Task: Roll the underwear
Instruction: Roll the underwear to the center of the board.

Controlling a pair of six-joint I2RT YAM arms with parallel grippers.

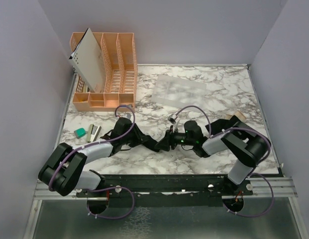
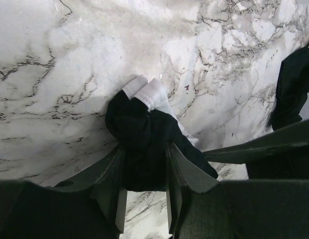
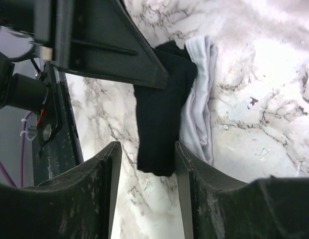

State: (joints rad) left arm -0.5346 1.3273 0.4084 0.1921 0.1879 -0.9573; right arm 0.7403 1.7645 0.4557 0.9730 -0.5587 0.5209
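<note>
Left pincer (image 2: 146,151) clamped on soft black fabric underwear bundle (image 2: 137,122), white band (image 2: 153,93) just past fingertips; right pincer (image 3: 148,148) parted, same bundle between its jaws

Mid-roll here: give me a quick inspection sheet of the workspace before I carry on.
Surface: marble table, no spills seen.
Job's things: black underwear with a pale band, bunched between both grippers at centre.
Clutter: orange rack with a grey perforated panel, clear plastic sheet, green block, all apart from the cloth.
Grippers: left gripper closed on the underwear; right gripper open, astride its other end.
Cables: purple cables loop along arms and bases, none over the cloth.
Surroundings: grey walls; more black cloth at the right.
</note>
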